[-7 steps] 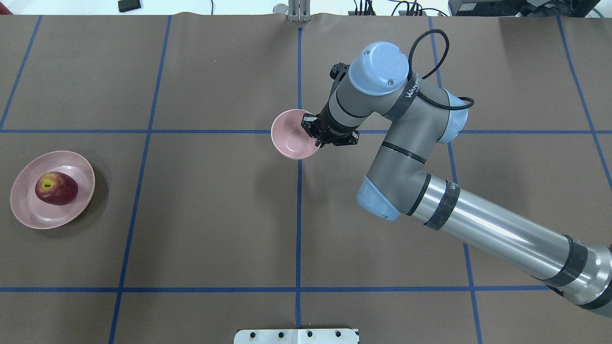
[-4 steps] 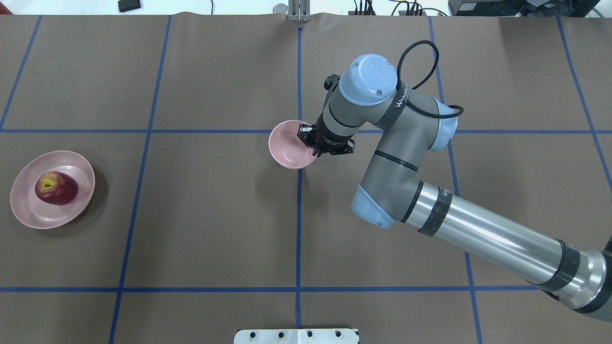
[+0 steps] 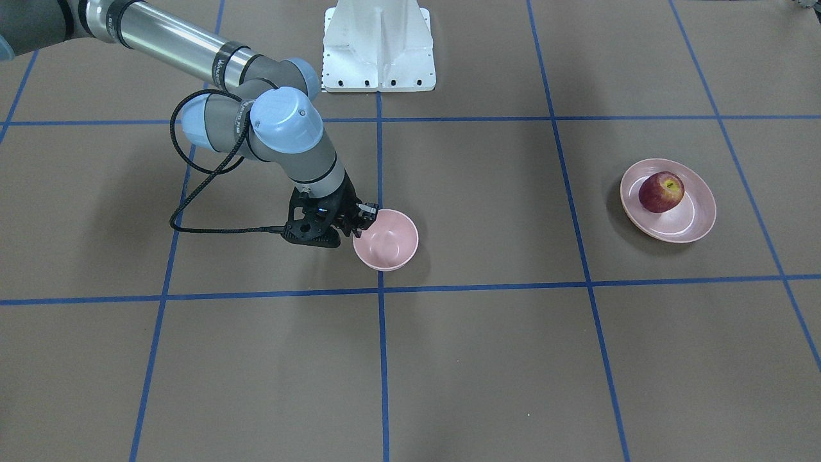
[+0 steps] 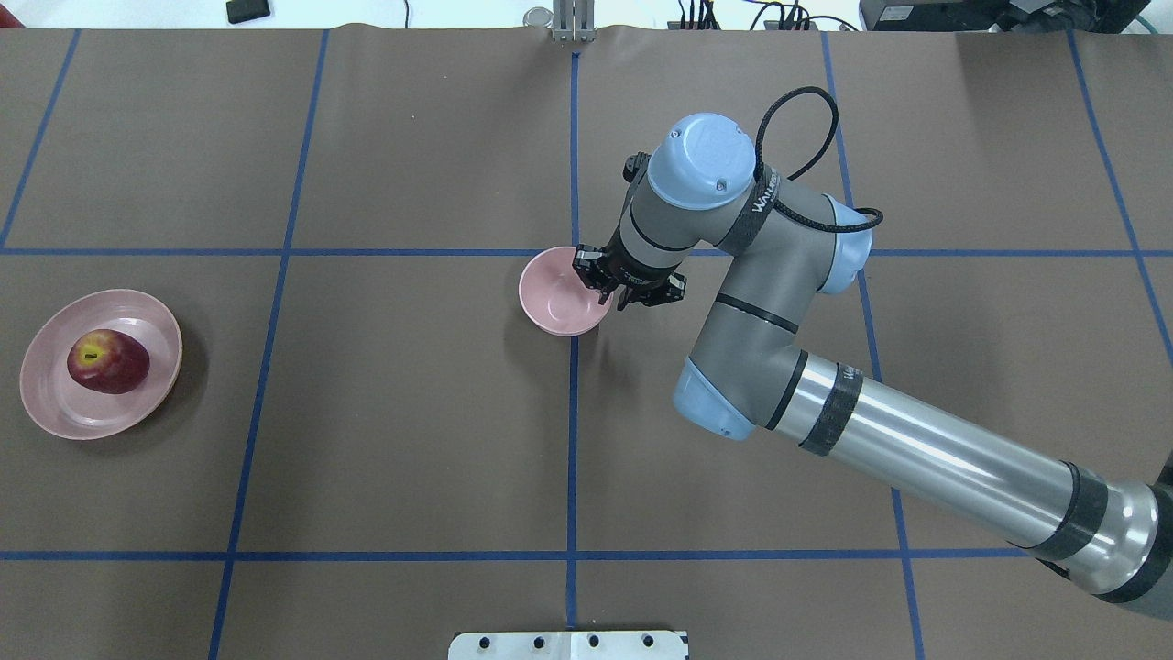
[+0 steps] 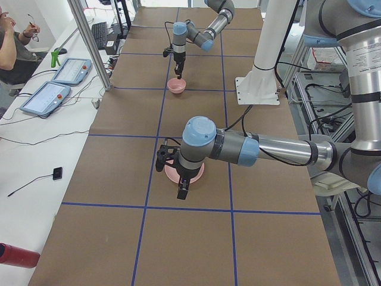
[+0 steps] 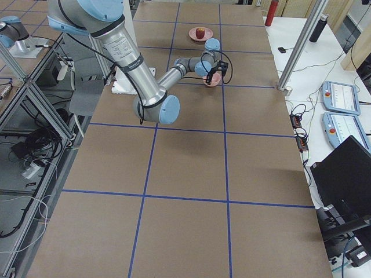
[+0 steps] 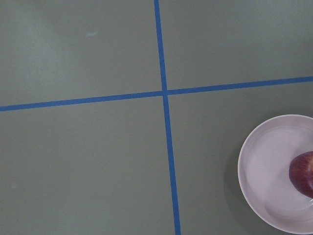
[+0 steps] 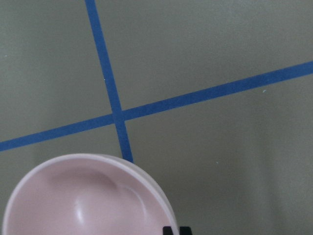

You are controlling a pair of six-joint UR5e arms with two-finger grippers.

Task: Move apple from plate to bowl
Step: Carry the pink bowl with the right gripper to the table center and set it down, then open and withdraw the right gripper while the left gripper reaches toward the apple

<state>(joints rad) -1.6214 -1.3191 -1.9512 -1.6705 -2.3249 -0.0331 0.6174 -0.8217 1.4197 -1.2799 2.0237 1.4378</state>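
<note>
While releasing the bowl's rim from the opening right hand [image 4: 610, 295], hold it level. Seat it flat before releasing fully.

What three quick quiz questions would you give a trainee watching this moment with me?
1. True or false: the apple already sits in the bowl.
2. Pick one: the right gripper is at (a) the plate's rim, (b) the bowl's rim, (c) the apple.
3. Short answer: in the overhead view, on which side of the bowl does the plate lie?

Key
1. False; the apple lies on the plate.
2. b
3. Left, far from the bowl.
</note>
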